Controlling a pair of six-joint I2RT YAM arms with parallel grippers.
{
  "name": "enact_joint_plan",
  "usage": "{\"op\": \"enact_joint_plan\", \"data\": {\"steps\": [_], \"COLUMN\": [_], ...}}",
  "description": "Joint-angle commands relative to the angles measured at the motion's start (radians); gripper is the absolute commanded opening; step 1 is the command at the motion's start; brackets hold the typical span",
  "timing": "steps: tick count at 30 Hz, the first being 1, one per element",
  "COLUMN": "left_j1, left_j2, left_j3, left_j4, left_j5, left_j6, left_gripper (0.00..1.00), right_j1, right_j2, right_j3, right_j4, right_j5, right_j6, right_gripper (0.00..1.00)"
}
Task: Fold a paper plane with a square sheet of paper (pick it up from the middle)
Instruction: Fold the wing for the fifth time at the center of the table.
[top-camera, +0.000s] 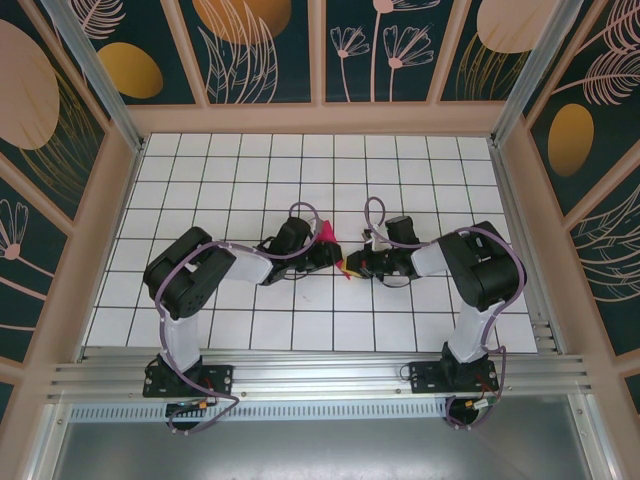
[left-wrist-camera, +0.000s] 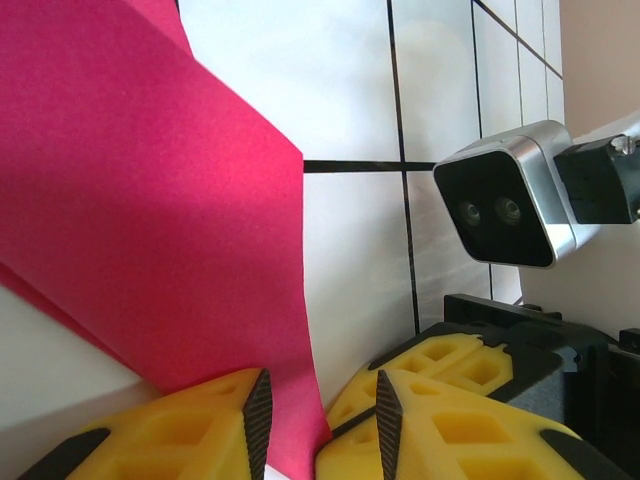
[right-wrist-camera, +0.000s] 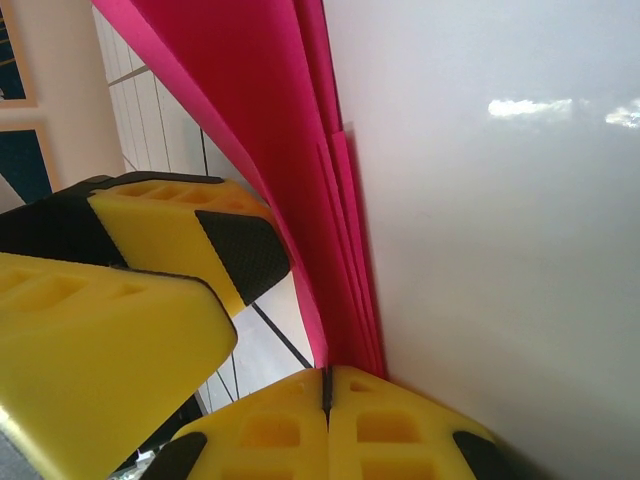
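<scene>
The sheet of paper (top-camera: 327, 236) is magenta-pink and held up off the table between the two arms. In the right wrist view it shows as several folded layers (right-wrist-camera: 300, 150) running down into the seam of my right gripper (right-wrist-camera: 327, 378), which is shut on it. In the left wrist view a broad pink flap (left-wrist-camera: 140, 220) hangs down between the fingers of my left gripper (left-wrist-camera: 323, 400). Those jaws stand apart, the flap close to the left pad (left-wrist-camera: 258, 420). My left gripper (top-camera: 330, 255) and right gripper (top-camera: 350, 268) nearly touch at the table's middle.
The white grid-tiled table (top-camera: 250, 180) is walled by pink frame posts (top-camera: 120, 190) on three sides, with an aluminium rail (top-camera: 320, 375) at the near edge. The right wrist's camera (left-wrist-camera: 505, 205) sits close in front of the left gripper.
</scene>
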Motion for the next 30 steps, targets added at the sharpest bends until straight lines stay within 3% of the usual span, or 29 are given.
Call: {"op": "enact_joint_plan", "data": {"steps": [1, 9, 12, 30], "left_j1": [-0.008, -0.006, -0.007, -0.008], "left_j2": [0.027, 0.046, 0.053, 0.075], "left_j3": [0.027, 0.070, 0.088, 0.124], "left_j4": [-0.057, -0.185, -0.234, -0.320], "left_j5": [-0.044, -0.108, -0.127, -0.170], "left_j6": [0.013, 0.014, 0.015, 0.003], "left_gripper": [0.36, 0.35, 0.35, 0.33], "right_j1": [0.001, 0.000, 0.001, 0.008], "right_j2": [0.041, 0.010, -0.028, -0.085], "right_j3": [-0.001, 0.014, 0.026, 0.013], "right_j4": [-0.054, -0.093, -0.134, -0.260], "right_j5": [0.044, 0.055, 0.060, 0.112], "right_j6": [-0.004, -0.028, -0.058, -0.168], "right_gripper": [0.00, 0.00, 0.04, 0.12]}}
